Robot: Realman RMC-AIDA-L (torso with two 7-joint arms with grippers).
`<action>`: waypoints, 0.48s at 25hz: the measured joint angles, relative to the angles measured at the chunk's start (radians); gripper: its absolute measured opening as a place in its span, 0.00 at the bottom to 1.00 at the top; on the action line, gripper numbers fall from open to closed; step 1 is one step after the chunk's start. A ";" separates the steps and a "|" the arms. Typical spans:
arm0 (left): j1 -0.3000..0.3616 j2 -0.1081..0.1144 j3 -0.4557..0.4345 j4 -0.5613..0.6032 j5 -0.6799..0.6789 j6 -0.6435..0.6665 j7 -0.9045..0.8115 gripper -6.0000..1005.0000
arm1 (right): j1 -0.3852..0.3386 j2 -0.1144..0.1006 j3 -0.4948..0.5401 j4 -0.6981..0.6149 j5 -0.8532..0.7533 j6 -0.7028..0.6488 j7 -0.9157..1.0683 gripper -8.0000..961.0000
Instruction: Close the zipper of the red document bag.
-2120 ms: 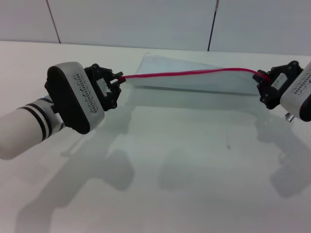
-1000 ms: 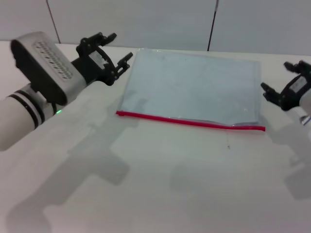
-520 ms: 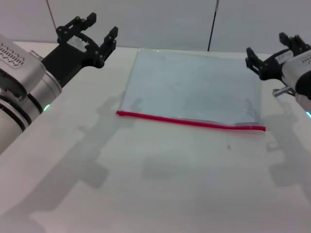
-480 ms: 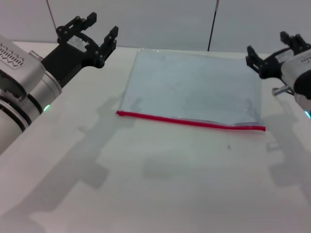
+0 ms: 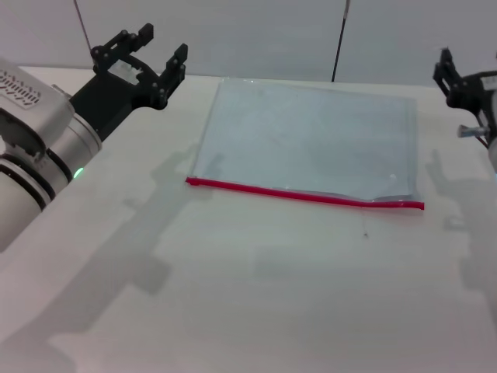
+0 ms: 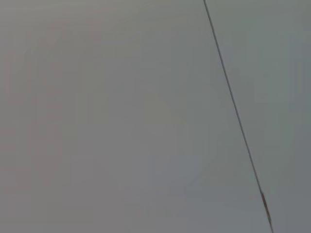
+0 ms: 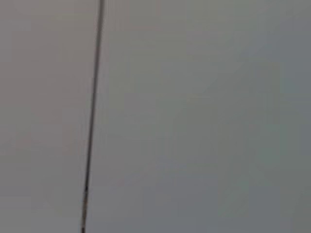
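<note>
A: Where does the red-zippered document bag lie?

B: Flat on the white table, toward the far side; the zipper runs along its near long edge, facing the robot; neither gripper touches it.

A: And the grippers?

B: The left gripper hovers high beside the bag's far left corner, its black fingers spread apart and holding nothing; the right gripper sits at the frame's right edge, off the bag's far right corner; it is spread open too, though only part of it shows; both wrist views show only grey wall and a dark seam.

A: What could go wrong?

B: I cannot tell whether the strip is sealed all the way; near its right end the film bulges and the red line kinks slightly, so a stretch there might be unseated; a fresh pinch on that slick pouch could slide it across the smooth table instead of pressing the strip shut.

A: Materials?

B: Thin translucent grey-blue plastic, rectangular, glossy, faintly wrinkled; the zipper is a narrow bright red plastic strip; the table is matte and featureless.
</note>
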 joint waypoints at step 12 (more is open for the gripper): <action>-0.007 -0.001 -0.047 -0.034 -0.001 -0.026 -0.006 0.55 | 0.052 -0.002 -0.044 0.150 -0.174 0.073 0.344 0.85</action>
